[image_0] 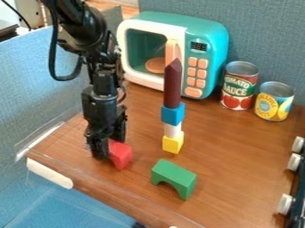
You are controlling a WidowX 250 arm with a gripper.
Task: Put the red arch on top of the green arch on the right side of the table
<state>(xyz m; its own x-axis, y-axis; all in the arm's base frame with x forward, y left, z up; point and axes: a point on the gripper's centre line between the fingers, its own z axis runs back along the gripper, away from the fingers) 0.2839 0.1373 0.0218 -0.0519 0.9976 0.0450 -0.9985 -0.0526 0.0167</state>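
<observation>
Two arches are seen, one red and one green. The red arch (121,155) is set near the left end of the table (232,153), partly covered by the black gripper (108,144), which is held low over it, pointing down. Whether the gripper is closed on the arch cannot be told. The green arch (175,175) is stood on its two feet, well apart from the red one, toward the near side.

Four pieces are stacked in one tower: a yellow block (173,143) lowest, then a white piece (173,130), a blue block (173,114) and a dark red pointed piece (173,84). Behind it one toy microwave (207,53) is placed; two cans, one red (239,87) and one yellow (274,101), are stood to its right. Three white knobs (286,203) are shown at the right edge.

The near edge is run at a slant, close by the red arch. Bare wood is left between the two arches, the tower being just behind that gap, and a wider stretch between the green arch and the knobs.
</observation>
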